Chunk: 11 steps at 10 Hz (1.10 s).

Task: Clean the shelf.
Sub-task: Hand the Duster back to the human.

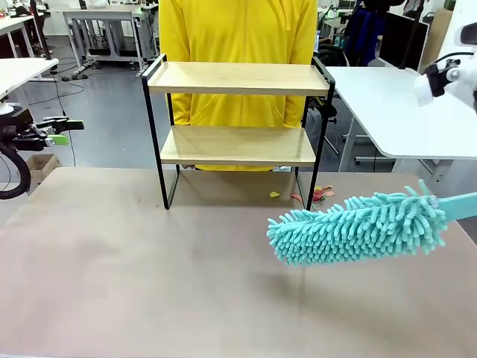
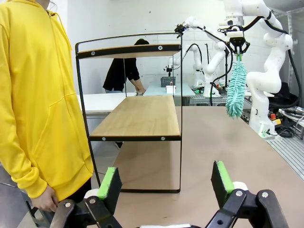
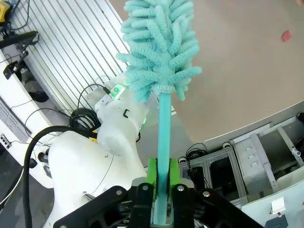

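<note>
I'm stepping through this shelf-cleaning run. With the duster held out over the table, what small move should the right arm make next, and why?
Probably lift the teal duster and carry it toward the shelf. The right gripper is shut on the duster's handle, but the fluffy head hangs low over the table, in front of the shelf and to its right, touching neither board. The left gripper is open, off to the side.

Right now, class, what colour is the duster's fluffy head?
Turquoise, like its handle. The duster shows best in the front view.
</note>
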### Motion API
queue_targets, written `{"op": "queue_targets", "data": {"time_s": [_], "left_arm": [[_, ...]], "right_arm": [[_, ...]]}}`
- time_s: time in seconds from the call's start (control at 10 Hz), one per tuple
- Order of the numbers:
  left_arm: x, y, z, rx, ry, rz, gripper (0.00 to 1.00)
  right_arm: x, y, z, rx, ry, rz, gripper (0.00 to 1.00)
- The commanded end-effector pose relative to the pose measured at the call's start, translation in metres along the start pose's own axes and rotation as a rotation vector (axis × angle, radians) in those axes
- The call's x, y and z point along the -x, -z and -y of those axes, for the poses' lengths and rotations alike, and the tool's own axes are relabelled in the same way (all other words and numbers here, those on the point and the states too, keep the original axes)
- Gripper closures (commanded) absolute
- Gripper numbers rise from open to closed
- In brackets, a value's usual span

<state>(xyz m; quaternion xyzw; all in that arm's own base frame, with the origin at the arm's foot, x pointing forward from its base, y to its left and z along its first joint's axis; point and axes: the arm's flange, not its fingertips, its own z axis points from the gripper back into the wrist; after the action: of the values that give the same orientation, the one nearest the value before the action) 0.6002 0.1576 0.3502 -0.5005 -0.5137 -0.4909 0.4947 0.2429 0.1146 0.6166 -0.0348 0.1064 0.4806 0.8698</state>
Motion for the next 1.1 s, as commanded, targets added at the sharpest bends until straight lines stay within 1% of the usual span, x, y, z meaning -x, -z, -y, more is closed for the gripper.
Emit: {"op": "queue_targets", "data": {"time_s": [0.0,0.5,0.6,0.7,0.8,0.9,1.0], "left_arm": [[-0.003,0.0,0.002,-0.001,0.009,0.002,0.0],[0.0,0.0,0.0,0.0,0.0,0.0,0.0],[-0.012,0.014,0.02,-0.002,0.033,-0.037,0.0],[-0.02,0.025,0.041,-0.014,0.028,-0.056,0.0],[-0.025,0.033,0.06,-0.038,-0.016,-0.061,0.0],[-0.026,0.048,0.086,-0.081,-0.017,-0.072,0.0],[-0.026,0.067,0.113,-0.102,-0.021,-0.077,0.0]], "right_arm": [[0.002,0.002,-0.002,-0.006,0.016,0.009,0.87],[0.0,0.0,0.0,0.0,0.0,0.0,0.87],[-0.009,-0.003,0.028,-0.002,-0.006,0.061,0.87],[-0.017,0.001,0.052,-0.004,-0.062,0.146,0.87],[-0.023,0.007,0.069,-0.004,-0.114,0.219,0.87],[-0.025,0.016,0.083,0.045,-0.144,0.293,0.87],[-0.027,0.023,0.094,0.081,-0.21,0.35,0.87]]}}
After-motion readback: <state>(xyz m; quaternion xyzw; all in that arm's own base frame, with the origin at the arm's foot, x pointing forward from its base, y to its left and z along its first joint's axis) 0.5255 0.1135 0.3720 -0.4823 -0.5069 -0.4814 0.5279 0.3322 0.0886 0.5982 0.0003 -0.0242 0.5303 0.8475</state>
